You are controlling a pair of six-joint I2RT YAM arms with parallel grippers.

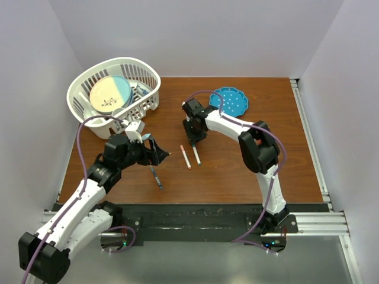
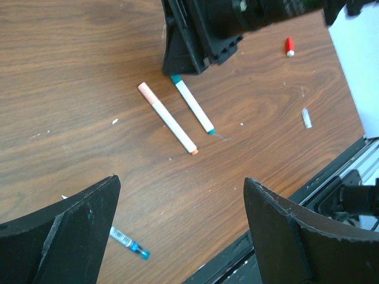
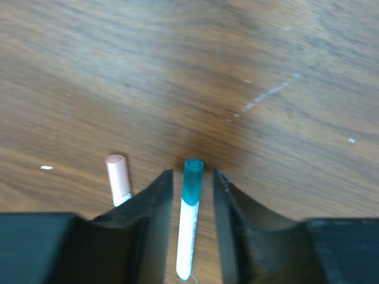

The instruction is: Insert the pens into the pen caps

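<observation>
A white pen with a teal end (image 3: 189, 219) lies flat on the wooden table between the fingers of my right gripper (image 3: 192, 177). The jaws stand narrowly open, with a gap on each side of the pen. A white pen with a salmon end (image 3: 118, 177) lies just left of it. Both pens (image 1: 196, 155) (image 1: 186, 156) show mid-table in the top view. My left gripper (image 2: 181, 179) hangs wide open over bare table, holding nothing. A blue pen (image 2: 127, 242) lies partly under its left finger. A red cap (image 2: 289, 46) and a grey cap (image 2: 306, 117) lie farther right.
A white basket (image 1: 83, 89) holding a round plate stands at the back left. A blue dish with white dots sits at the back, behind the right arm. The table's front edge and the black rail (image 2: 331, 177) run close to the left gripper.
</observation>
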